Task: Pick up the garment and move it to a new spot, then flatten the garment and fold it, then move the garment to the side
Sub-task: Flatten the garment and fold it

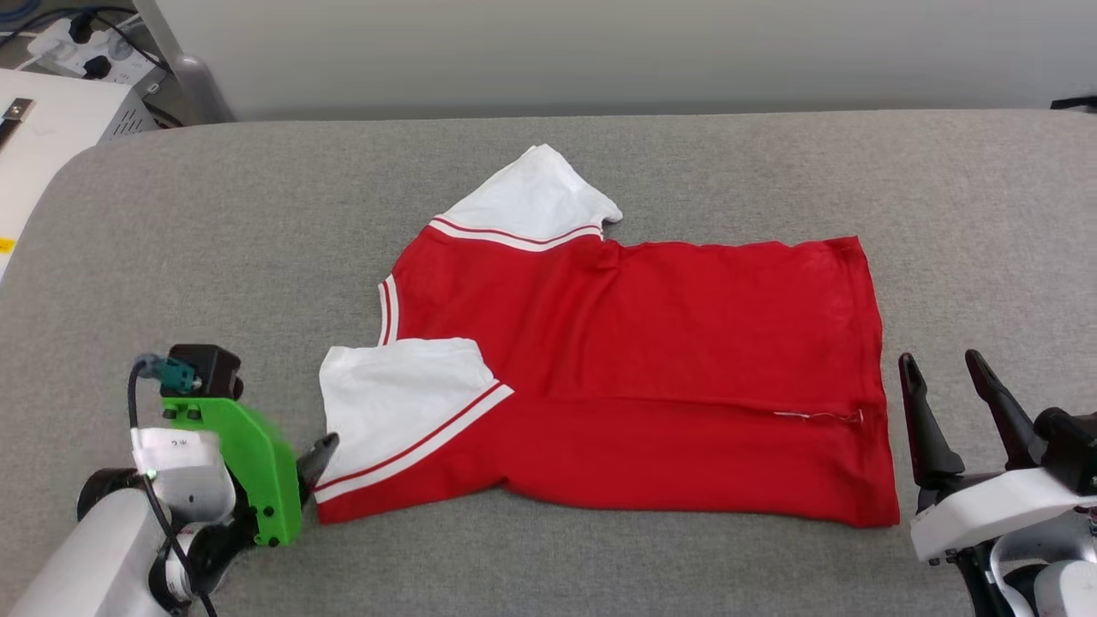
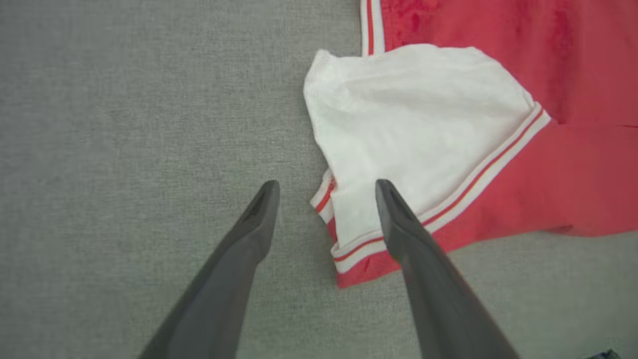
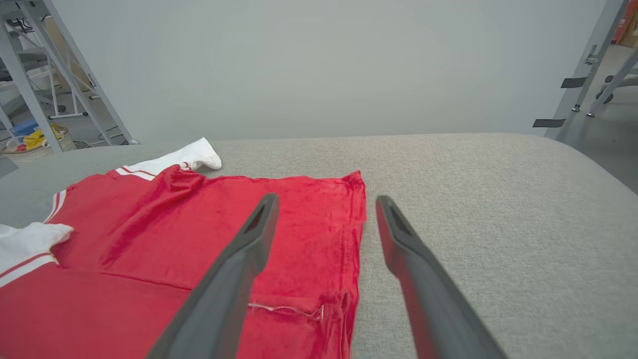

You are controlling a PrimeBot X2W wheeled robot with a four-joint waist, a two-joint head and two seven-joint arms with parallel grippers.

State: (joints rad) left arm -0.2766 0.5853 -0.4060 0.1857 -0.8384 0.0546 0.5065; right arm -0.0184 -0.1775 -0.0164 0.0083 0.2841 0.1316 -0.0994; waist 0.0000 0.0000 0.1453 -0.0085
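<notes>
The red garment (image 1: 651, 377) lies spread on the grey padded table (image 1: 257, 214), its near long edge folded up over the body. One white sleeve (image 1: 403, 398) rests folded onto the red near the front left; the other points toward the far edge. My left gripper (image 2: 326, 187) is open just above the near-left shoulder corner, one finger over the white sleeve (image 2: 418, 129), nothing held. My right gripper (image 1: 943, 377) stands open just right of the hem corner; the right wrist view shows its fingers (image 3: 259, 234) above the hem of the garment (image 3: 199, 239), apart from it.
A white cabinet (image 1: 43, 128) and a power strip (image 1: 77, 47) sit past the table's far left corner. A grey wall runs behind the table. In the right wrist view, metal frame legs (image 3: 75, 80) and a basket (image 3: 35, 142) stand beyond the left end.
</notes>
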